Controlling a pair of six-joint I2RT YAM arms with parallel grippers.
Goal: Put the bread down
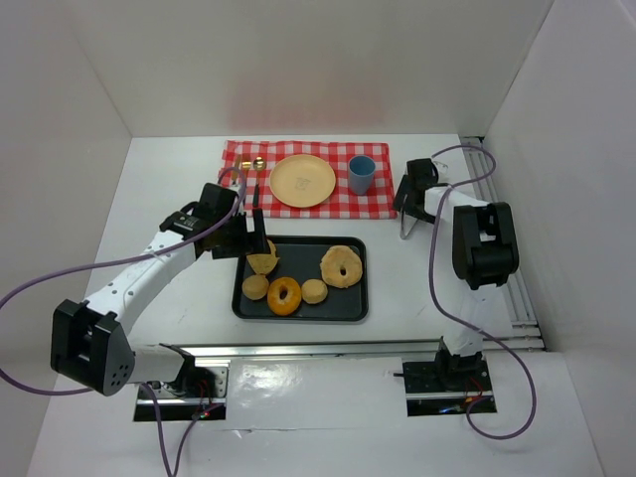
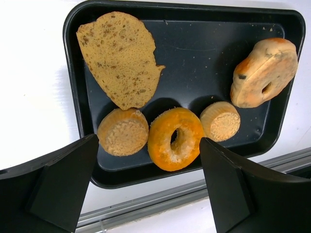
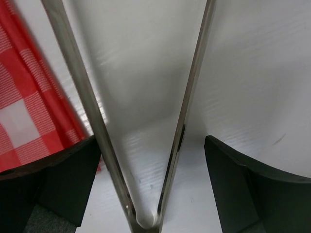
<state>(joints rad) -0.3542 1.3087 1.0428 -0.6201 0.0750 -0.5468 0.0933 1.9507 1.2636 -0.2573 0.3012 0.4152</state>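
Note:
The bread (image 2: 121,56), a flat brown slice, lies in the far left corner of the black tray (image 2: 194,63). My left gripper (image 2: 149,145) hovers over the tray's left edge, open, with nothing between its fingers. From above, the bread (image 1: 264,262) shows partly under the left gripper (image 1: 253,237). At the right, my right gripper (image 3: 153,141) stands open astride metal tongs (image 3: 80,82) that lie on the white table. The tongs' left arm runs close along the left finger, and a gap separates the right arm from the right finger. In the top view the right gripper (image 1: 409,204) is above the tongs (image 1: 407,231).
The tray (image 1: 353,313) also holds a bagel (image 1: 342,265), an orange doughnut (image 1: 284,295) and two small muffins (image 1: 256,286) (image 1: 315,291). Behind it a red checked cloth (image 1: 238,159) carries a yellow plate (image 1: 302,181), a blue cup (image 1: 361,175) and a small golden object (image 1: 253,162).

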